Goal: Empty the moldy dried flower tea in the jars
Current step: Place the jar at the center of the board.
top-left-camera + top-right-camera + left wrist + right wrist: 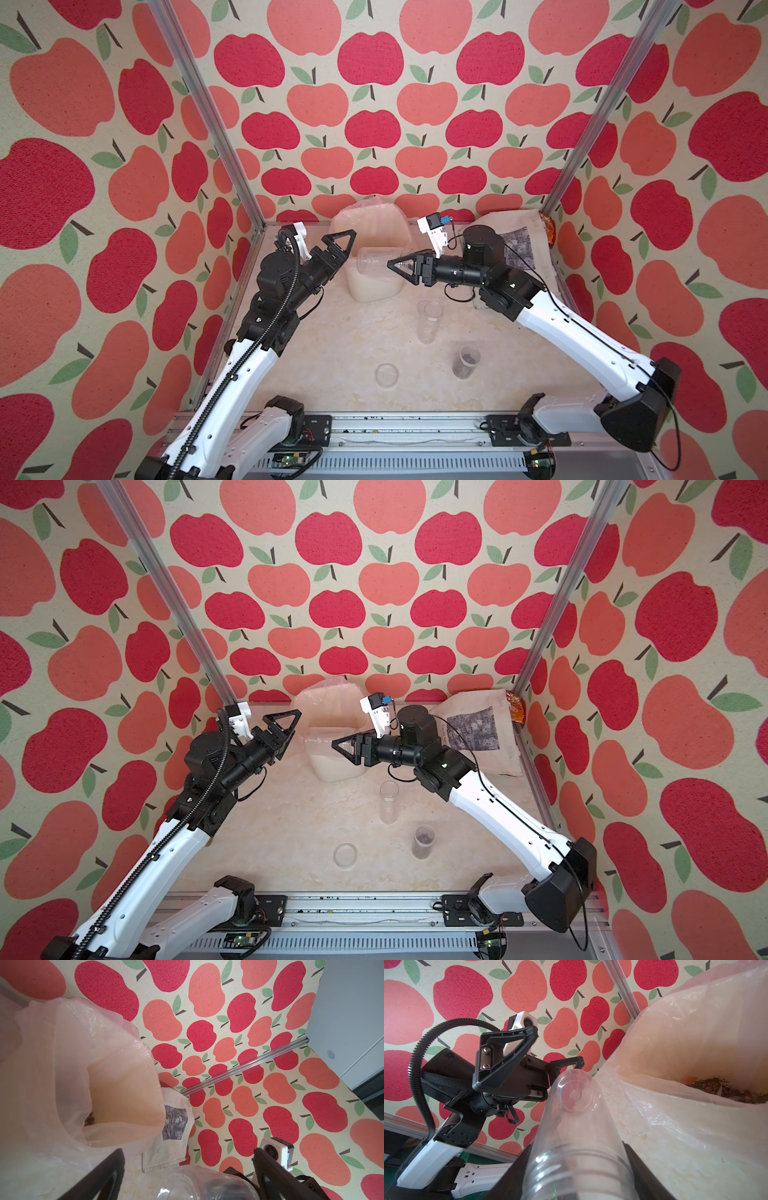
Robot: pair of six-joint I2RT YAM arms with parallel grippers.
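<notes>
Right wrist view: the right gripper (576, 1153) clamps an empty clear plastic cylindrical jar (571, 1105) beside the cream lined bin (695, 1022). The left gripper (349, 251) gapes wide, empty.

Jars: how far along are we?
Done: tea lies in the bin liner; an empty jar stands on the table. In hand: right gripper holds a second jar, empty-looking, sideways at the bin; left gripper open beside it. Left: the third jar still holds dark bits.
</notes>
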